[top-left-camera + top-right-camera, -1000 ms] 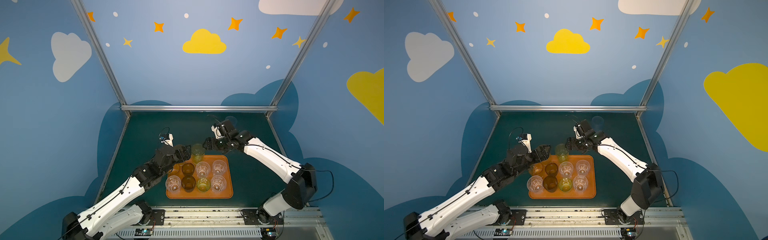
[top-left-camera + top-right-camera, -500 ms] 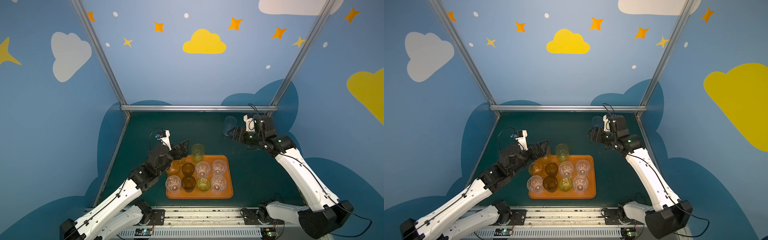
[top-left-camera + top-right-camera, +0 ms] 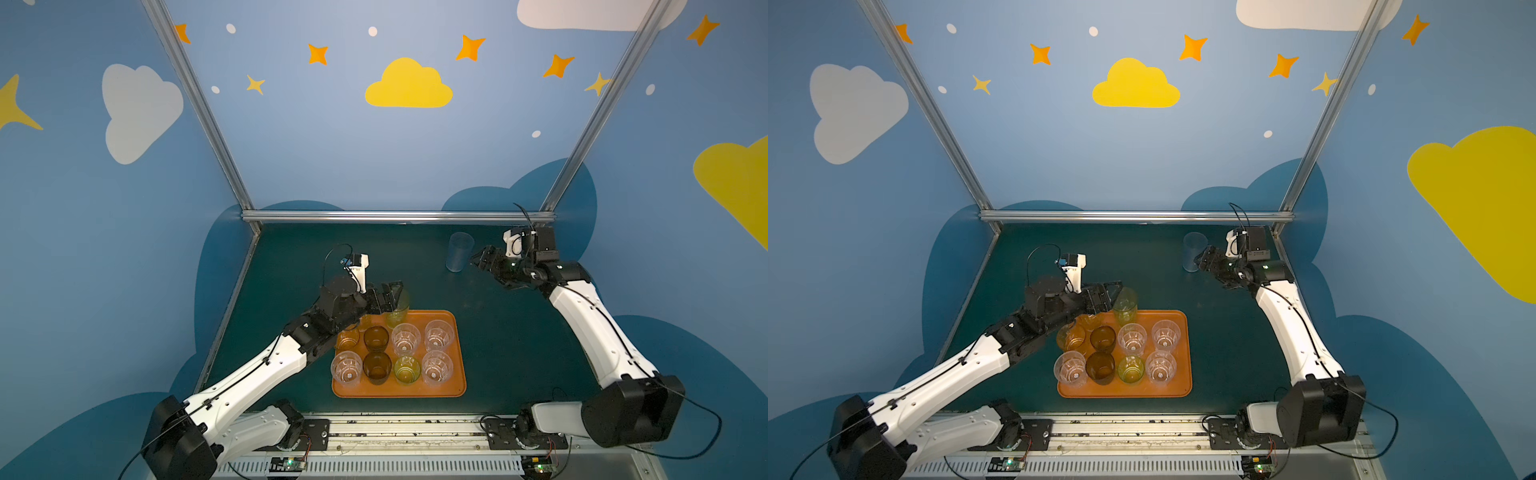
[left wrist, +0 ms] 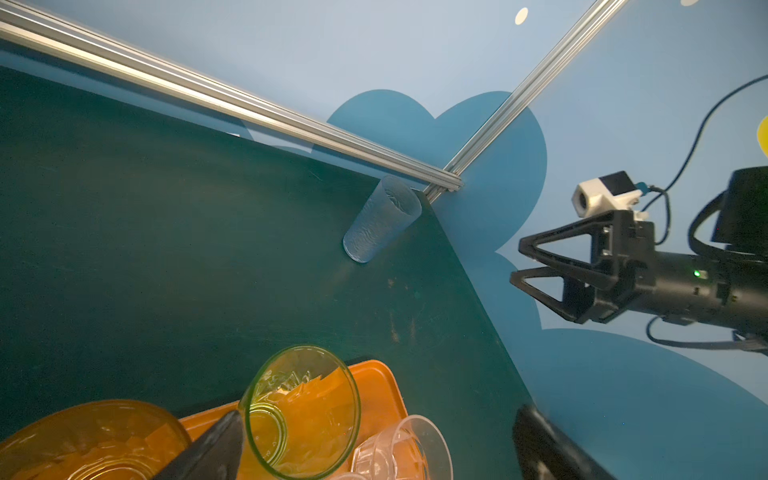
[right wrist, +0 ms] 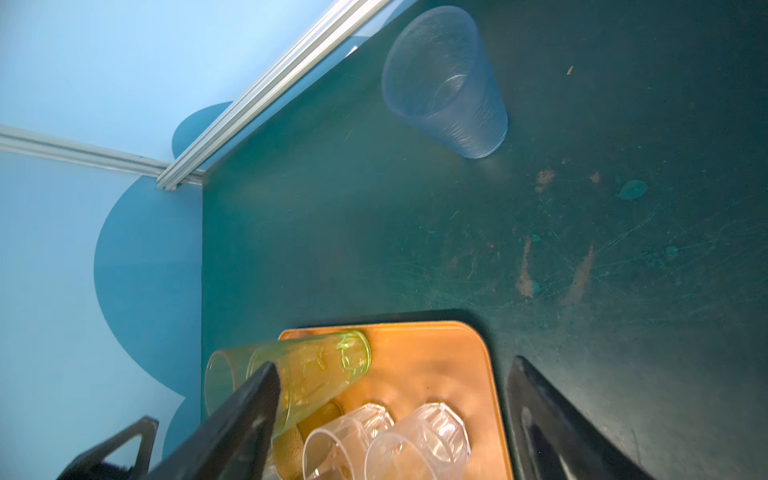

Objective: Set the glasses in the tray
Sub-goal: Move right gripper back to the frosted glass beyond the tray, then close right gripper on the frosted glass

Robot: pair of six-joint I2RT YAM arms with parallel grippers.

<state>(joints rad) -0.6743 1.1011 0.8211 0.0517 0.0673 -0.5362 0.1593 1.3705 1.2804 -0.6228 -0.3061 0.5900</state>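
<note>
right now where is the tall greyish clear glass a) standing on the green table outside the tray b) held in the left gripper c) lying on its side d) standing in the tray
a, the glass stands upright on the table, away from the tray, near the open right gripper.

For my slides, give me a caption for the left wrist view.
Green glass on the orange tray; one greyish-clear glass stands apart on the table, the open right gripper nearby.

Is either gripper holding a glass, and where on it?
Nothing held: left gripper open at the tall green glass in the tray; right gripper open, short of the greyish glass.
</note>
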